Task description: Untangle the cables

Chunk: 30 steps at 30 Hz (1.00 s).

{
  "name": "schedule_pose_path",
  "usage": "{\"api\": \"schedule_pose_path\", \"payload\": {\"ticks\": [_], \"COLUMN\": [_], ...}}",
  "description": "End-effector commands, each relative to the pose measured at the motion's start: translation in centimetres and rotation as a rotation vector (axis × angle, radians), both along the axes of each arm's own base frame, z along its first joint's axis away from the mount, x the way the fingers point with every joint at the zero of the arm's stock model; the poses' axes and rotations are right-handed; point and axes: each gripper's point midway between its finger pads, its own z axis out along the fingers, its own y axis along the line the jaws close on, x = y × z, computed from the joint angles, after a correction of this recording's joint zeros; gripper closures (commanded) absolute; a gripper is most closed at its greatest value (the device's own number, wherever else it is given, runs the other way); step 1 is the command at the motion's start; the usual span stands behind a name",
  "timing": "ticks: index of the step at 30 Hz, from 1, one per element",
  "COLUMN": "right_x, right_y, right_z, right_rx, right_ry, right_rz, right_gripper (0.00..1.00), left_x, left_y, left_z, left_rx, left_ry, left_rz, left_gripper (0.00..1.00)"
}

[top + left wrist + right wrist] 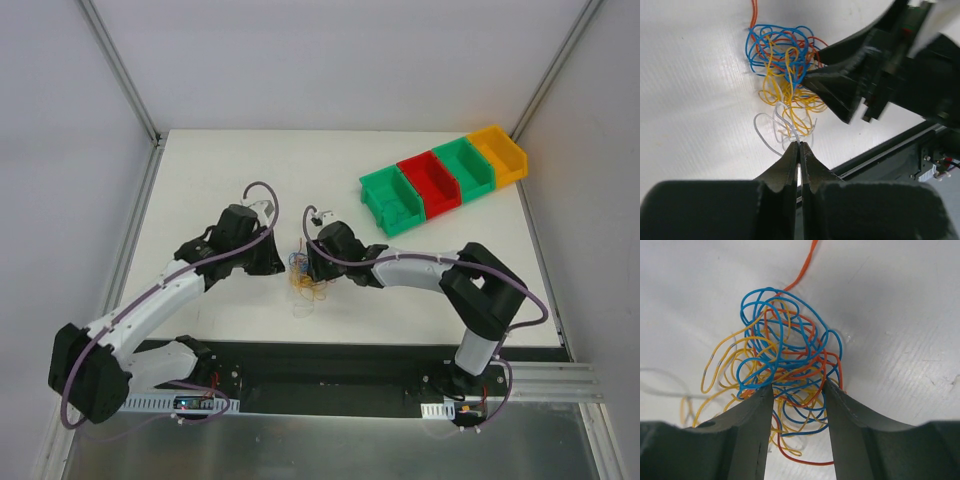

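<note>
**Both grippers at the cable knot, mid-table**

From the overhead camera I see the white table (pixel 220 170) with both arms reaching in towards its middle. The left arm (pixel 150 300) comes in from the near left and the right arm (pixel 420 268) bends in from the near right. Their wrists face each other across a small gap. Four bins sit in a slanted row at the far right, well apart from the work: a green bin (pixel 390 200), a red bin (pixel 430 185), a second green bin (pixel 463 167) and a yellow bin (pixel 500 153).

My right gripper (pixel 797 387) has its fingers spread, one on each side of the near part of the bundle. Blue, red and yellow loops pass through the gap between them. I cannot tell whether either finger is pressing on a strand.

My left gripper (pixel 799 145) has its jaws pressed almost together, leaving only a thin slit. A white strand (pixel 771 142) runs right into the tips and looks pinched there.

The cables (pixel 305 275) lie on the table between the two grippers as one small knot. In the right wrist view the blue loops (pixel 785 335) sit on top, with red and yellow threaded through them. The yellow loops (pixel 720 365) spill out to one side. A single orange strand (pixel 807 265) trails out of the knot, away from the fingers, flat on the table.
</note>
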Motion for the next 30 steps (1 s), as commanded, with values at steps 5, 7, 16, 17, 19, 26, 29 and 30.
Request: {"api": "schedule_pose_path", "payload": {"ticks": [5,7,16,17,19,26,29,30], "right_x": [2.3,2.5,3.3,3.2,3.0,-0.5,-2.4,-2.8], "right_y": [-0.1,0.0,0.1,0.1,-0.1,-4.4,-6.7,-7.1], "right_z": [-0.4,-0.5,-0.3,0.1,1.7,11.0,13.3,14.6], "right_rx": [-0.076,-0.082,-0.107,-0.103,-0.084,0.048,0.078,0.105], "right_ry": [-0.025,-0.026,-0.054,-0.06,-0.077,-0.209,-0.256,-0.278], "right_rz": [-0.097,-0.101,-0.102,-0.093,-0.075,-0.03,0.016,0.032], "right_gripper": [0.52,0.53,0.5,0.49,0.45,0.06,0.03,0.03], "left_x": [-0.2,-0.8,-5.1,-5.1,-4.7,-3.1,-3.0,-3.0], "left_y": [2.6,3.0,4.9,5.0,5.1,3.7,1.5,0.6], "left_z": [14.9,19.4,36.0,36.4,37.1,35.4,33.9,33.5], "left_rx": [-0.136,-0.182,-0.356,-0.36,-0.371,-0.403,-0.442,-0.46], "left_ry": [-0.441,-0.558,-0.938,-0.943,-0.938,-0.835,-0.784,-0.765], "left_rz": [0.067,0.05,-0.011,-0.001,0.03,0.054,-0.036,-0.074], "left_gripper": [1.0,1.0,1.0,1.0,1.0,1.0,1.0,1.0]}}
